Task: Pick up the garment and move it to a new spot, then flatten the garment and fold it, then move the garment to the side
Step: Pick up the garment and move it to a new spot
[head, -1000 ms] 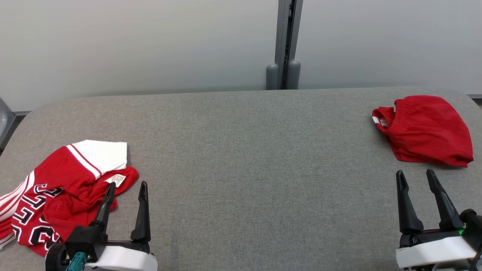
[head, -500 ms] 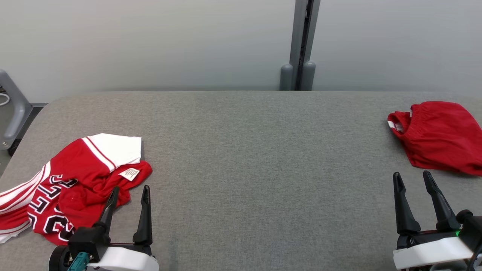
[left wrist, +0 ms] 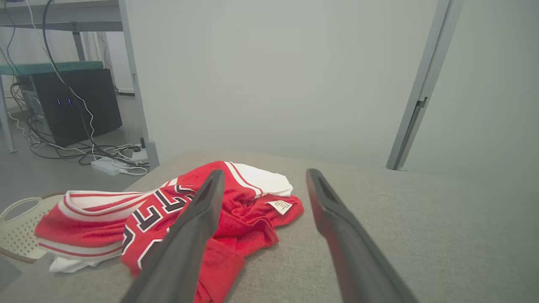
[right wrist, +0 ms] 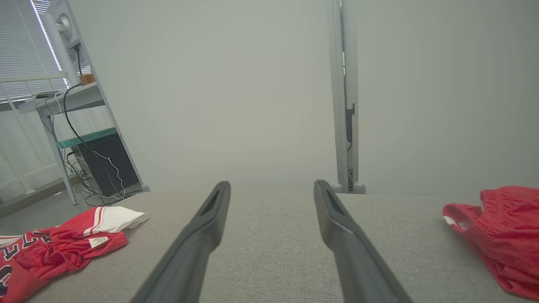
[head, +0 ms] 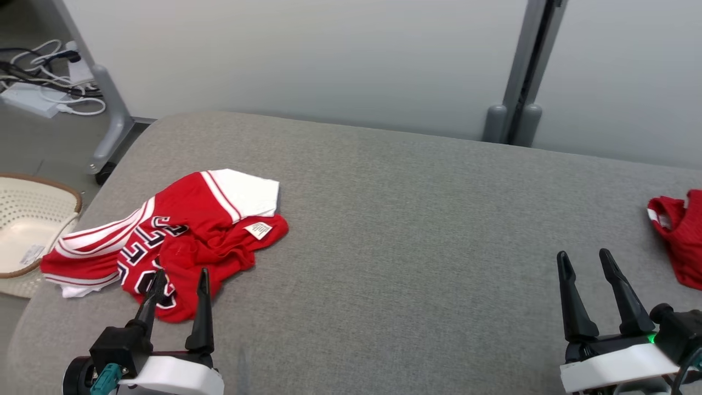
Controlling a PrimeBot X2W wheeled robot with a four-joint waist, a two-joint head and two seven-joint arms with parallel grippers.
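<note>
The grey fabric-covered table has a rounded far-left corner. Its far edge runs along a pale wall panel with a grey post standing behind it. The wide middle of the table is bare, from the jersey on the left to the shorts on the right. Off the left edge, a cream basket with a brown rim sits on the floor, and a tangle of cables lies farther back.

The red jersey lies crumpled on the left part of the table, its striped end reaching the left edge just above the basket. It is red with white bands and black-and-white lettering. A white panel is turned up on its far side, with a small white label beside it. The cloth is bunched in folds, not flat.

The left gripper is at the near left with its fingers spread and nothing between them. In the head view its tips overlap the jersey's near hem, but they do not touch it. The right gripper is at the near right, also spread and empty, over bare table. The red shorts lie just beyond it at the right.
</note>
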